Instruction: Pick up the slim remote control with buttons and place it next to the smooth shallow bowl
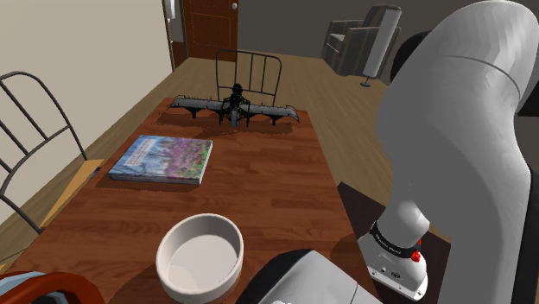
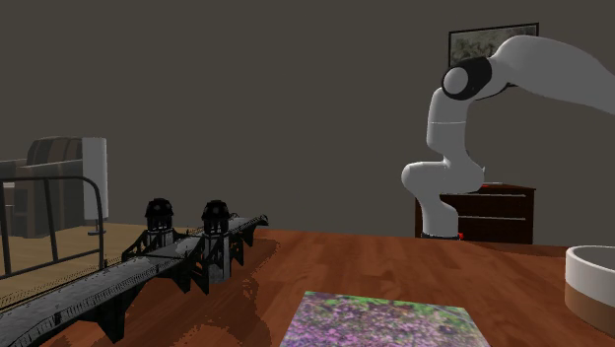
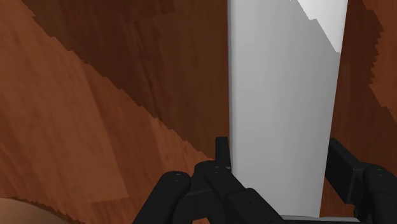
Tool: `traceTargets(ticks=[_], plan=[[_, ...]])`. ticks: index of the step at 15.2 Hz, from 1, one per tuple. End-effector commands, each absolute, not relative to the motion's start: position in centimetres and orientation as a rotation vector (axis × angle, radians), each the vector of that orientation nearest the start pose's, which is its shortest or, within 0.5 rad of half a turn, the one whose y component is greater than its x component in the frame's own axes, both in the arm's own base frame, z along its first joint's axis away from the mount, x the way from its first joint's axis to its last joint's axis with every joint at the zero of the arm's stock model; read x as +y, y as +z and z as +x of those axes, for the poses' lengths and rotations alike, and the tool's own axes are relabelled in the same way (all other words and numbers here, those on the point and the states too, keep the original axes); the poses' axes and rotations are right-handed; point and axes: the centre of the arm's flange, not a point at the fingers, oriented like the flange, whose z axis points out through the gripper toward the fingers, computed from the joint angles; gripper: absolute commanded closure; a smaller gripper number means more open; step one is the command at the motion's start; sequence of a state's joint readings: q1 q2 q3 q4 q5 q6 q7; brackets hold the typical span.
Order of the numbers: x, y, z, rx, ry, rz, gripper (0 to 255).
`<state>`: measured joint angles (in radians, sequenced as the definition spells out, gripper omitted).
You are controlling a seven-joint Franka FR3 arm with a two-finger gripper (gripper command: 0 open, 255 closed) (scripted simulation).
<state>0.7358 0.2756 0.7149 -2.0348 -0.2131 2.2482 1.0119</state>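
Note:
In the wrist view my gripper is shut on the remote control, a long flat slab drawn plain pale grey. One black finger presses on each of its long sides. It reaches away from the fingers over the brown wooden table, where a dark shadow lies. The shallow white bowl stands near the table's front edge in the shoulder view. It also sits at the second exterior view's right edge, bowl. The white arm looms at the shoulder view's right.
A colourful book lies mid-table. A dark bridge model spans the table's far end, with a metal chair back behind it. Another wire chair stands at the shoulder view's left. A red and blue object sits by the bowl.

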Motion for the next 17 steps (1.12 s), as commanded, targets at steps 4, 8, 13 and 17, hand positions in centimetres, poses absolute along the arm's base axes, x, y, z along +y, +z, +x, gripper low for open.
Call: traceTargets(ticks=[4, 8, 13, 17], plan=[[58.0, 33.9, 8.9, -0.851, 0.01, -3.004, 255], [58.0, 33.9, 8.9, -0.851, 0.01, -3.004, 0], [58.0, 33.9, 8.8, -0.851, 0.01, -3.004, 0], [57.9, 38.9, 8.9, -0.851, 0.01, -3.004, 0]])
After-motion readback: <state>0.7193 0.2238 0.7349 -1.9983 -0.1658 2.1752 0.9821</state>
